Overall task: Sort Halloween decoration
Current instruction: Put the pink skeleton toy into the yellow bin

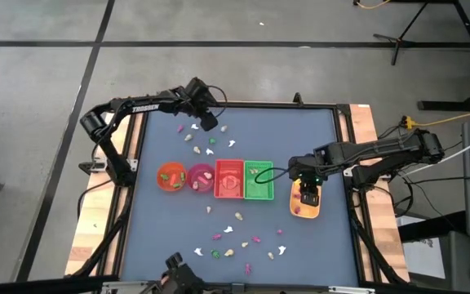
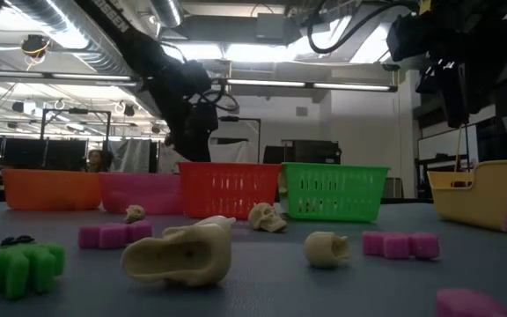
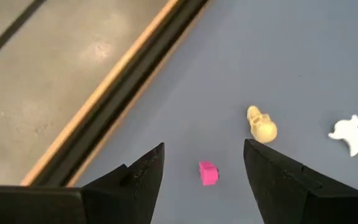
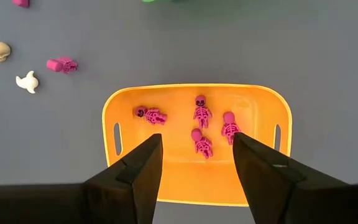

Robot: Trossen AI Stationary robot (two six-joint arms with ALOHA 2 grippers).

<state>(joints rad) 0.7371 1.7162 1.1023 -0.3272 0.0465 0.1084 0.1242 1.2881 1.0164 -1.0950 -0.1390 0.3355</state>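
My left gripper (image 1: 209, 124) hangs open over the table's far left part, fingers slanting down. In the left wrist view a small magenta trinket (image 3: 208, 173) lies on the grey-blue mat between and below the open fingers (image 3: 204, 144), untouched. A cream skull (image 3: 261, 123) and a white ghost (image 3: 347, 135) lie close beside it. My right gripper (image 1: 304, 189) stands open above the yellow tray (image 4: 185, 91) at the table's right. Several magenta skeletons (image 4: 201, 112) lie on the tray's floor. Its fingers (image 4: 196, 136) hold nothing.
An orange bowl (image 1: 170, 176), a pink bowl (image 1: 201, 178), a red basket (image 1: 229, 180) and a green basket (image 1: 259, 181) stand in a row across the table's middle. More trinkets lie scattered near the front edge (image 1: 235, 243). The table's far rail (image 3: 114, 106) runs close to my left gripper.
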